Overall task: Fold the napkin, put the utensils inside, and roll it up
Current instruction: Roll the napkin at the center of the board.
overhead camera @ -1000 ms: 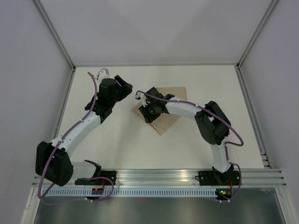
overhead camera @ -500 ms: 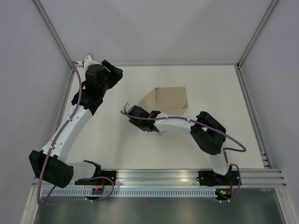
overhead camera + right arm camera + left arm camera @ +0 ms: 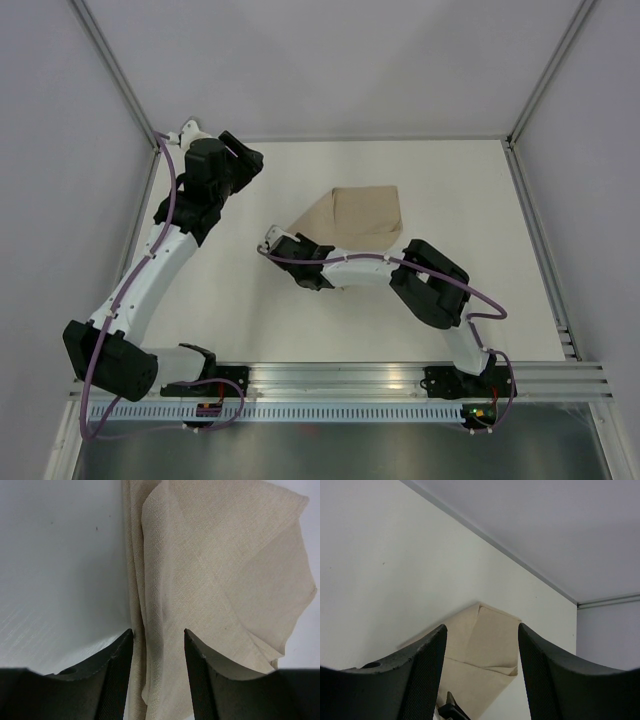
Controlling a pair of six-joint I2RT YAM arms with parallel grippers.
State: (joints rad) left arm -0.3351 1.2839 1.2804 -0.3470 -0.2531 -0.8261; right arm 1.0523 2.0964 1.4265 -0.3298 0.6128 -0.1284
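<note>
Napkin (image 3: 365, 215) at middle of worktop (image 3: 450, 170), folded crooked. Right gripper (image 3: 158, 635) jaws parted, straddling its layered edge; left gripper (image 3: 482, 630) released, empty, well apart. Your risk: closing pinches only some layers, fold drags askew. No cutlery seen.

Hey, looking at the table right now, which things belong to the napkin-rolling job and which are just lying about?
Part of the job:
- napkin, already partly folded
- utensils: none in view

Not part of the job:
- purple cables, on the arms
- aluminium rail
- table
</note>
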